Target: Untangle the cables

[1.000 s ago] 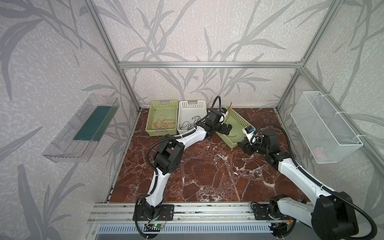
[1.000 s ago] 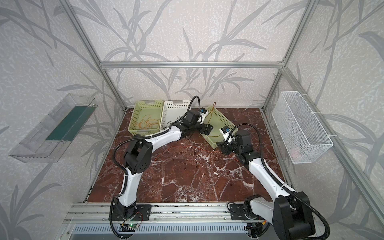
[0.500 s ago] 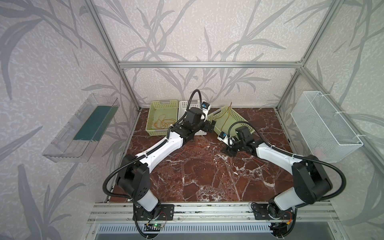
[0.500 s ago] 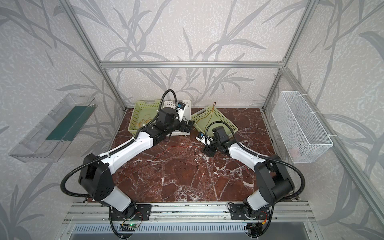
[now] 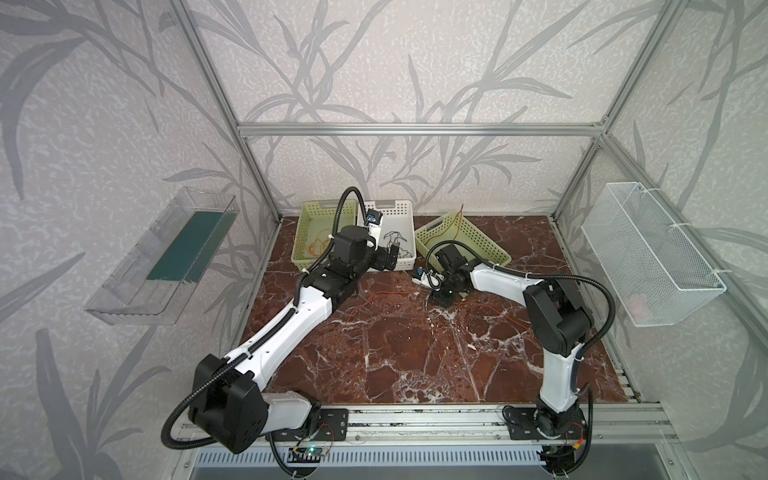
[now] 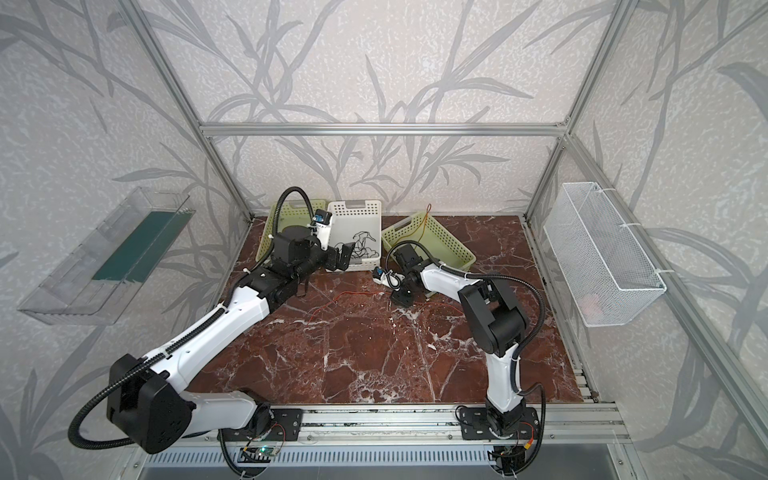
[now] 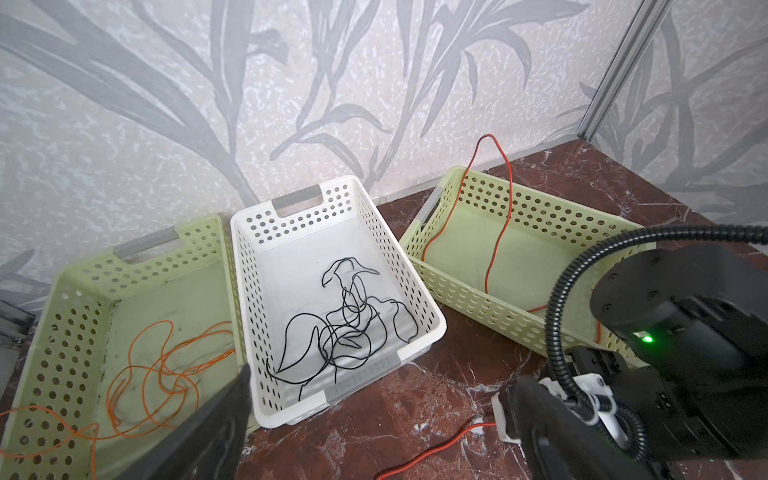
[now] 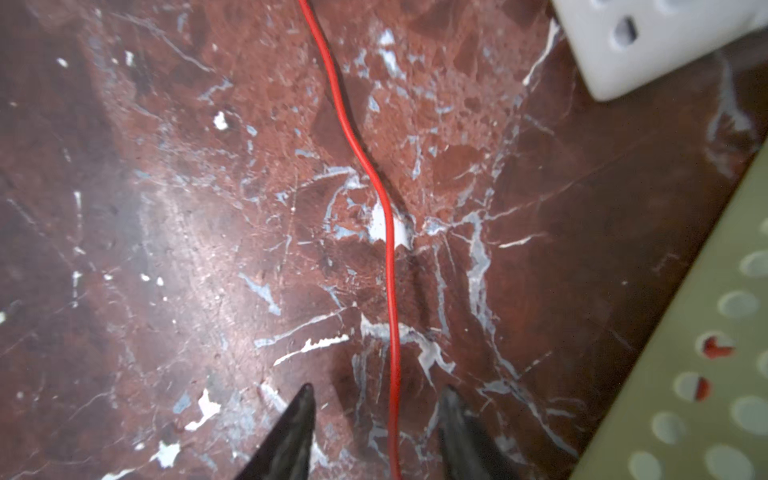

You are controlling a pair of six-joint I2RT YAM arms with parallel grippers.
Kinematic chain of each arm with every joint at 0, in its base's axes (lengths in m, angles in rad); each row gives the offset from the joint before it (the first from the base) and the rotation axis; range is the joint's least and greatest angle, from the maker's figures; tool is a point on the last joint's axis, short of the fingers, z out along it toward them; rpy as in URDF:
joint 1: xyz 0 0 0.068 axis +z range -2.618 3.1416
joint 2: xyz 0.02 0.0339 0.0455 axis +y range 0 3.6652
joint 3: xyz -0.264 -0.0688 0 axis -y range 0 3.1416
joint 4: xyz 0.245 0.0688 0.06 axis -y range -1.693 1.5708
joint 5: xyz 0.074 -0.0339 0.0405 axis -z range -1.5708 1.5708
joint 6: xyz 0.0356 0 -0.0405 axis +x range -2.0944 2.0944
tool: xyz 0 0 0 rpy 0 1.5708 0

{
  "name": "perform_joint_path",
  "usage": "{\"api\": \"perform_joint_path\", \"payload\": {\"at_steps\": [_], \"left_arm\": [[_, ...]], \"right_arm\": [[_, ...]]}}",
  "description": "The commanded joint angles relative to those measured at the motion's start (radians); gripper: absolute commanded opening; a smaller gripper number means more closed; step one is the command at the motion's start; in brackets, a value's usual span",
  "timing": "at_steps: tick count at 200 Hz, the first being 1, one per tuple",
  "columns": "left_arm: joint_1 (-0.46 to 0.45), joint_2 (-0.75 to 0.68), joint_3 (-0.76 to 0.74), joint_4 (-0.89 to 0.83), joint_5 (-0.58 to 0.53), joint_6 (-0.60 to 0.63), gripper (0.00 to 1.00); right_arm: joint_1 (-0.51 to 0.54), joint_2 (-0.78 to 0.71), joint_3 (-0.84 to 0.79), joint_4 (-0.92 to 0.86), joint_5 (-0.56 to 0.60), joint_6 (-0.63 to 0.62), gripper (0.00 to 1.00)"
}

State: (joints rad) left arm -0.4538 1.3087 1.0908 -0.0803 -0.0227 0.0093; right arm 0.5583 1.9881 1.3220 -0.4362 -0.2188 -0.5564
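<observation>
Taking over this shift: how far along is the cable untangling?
Looks done: thin orange wires lie in one pale green perforated basket, black wires in the white perforated basket. In hand: the right end effector, open, straddles the thin red wire on the red marble table. Still to do: red wire also loops over the rim of the second green basket and needs gathering.

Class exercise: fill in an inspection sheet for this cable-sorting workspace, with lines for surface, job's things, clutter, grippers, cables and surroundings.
Surface: red-brown marble tabletop, white-veined.
Job's things: thin orange cable in left pale green perforated basket; tangled black cable in white perforated basket; thin red cable across the marble.
Clutter: nothing seen.
Grippers: left gripper open by the white basket; right gripper, jaws apart astride the red cable.
Cables: black ribbed hose on each arm.
Surroundings: clear plastic wall tray; white wire-mesh wall basket.
</observation>
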Motion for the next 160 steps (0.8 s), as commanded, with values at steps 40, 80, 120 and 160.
{"api": "perform_joint_path", "payload": {"at_steps": [40, 80, 120, 160], "left_arm": [[0.008, -0.096, -0.033, -0.029, -0.011, 0.048, 0.99], [0.009, -0.195, -0.140, -0.012, -0.029, 0.082, 0.99], [0.007, -0.224, -0.298, 0.195, 0.064, 0.104, 0.99], [-0.006, -0.091, -0.224, 0.300, 0.303, 0.093, 0.99]], "right_arm": [[0.005, 0.056, 0.069, -0.072, 0.058, -0.053, 0.05], [0.007, -0.119, 0.019, -0.037, 0.002, -0.064, 0.00], [-0.005, -0.316, 0.071, -0.098, -0.152, 0.006, 0.00], [-0.007, -0.428, 0.122, -0.117, -0.348, -0.028, 0.00]]}}
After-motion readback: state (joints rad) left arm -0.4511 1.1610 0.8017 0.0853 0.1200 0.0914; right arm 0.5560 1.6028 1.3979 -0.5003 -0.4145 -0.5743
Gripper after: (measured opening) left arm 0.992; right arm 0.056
